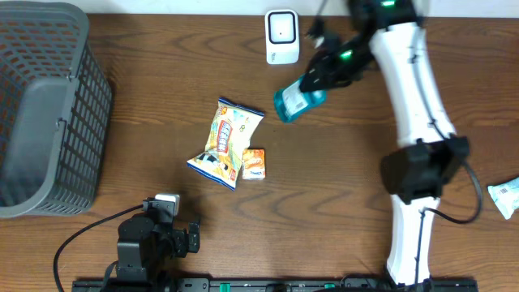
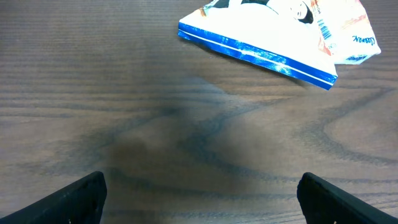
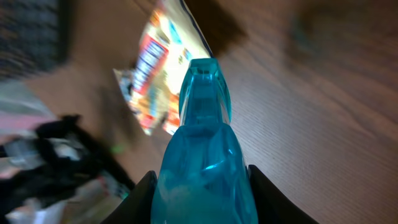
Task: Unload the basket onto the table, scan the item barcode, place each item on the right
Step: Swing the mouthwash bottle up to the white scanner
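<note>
Filling right end effector (image 3: 200, 198): teal bottle (image 3: 202, 118)

Teal, yellow and grey on dark wood

The table (image 1: 162, 81) is dark brown with wavy grain. The bottle (image 1: 292, 101) is see-through teal, the snack bag (image 1: 225, 142) yellow and orange with a blue edge, the small packet (image 1: 255, 163) orange, the scanner (image 1: 281, 36) white, and the basket (image 1: 89, 97) a grey lattice.
</note>
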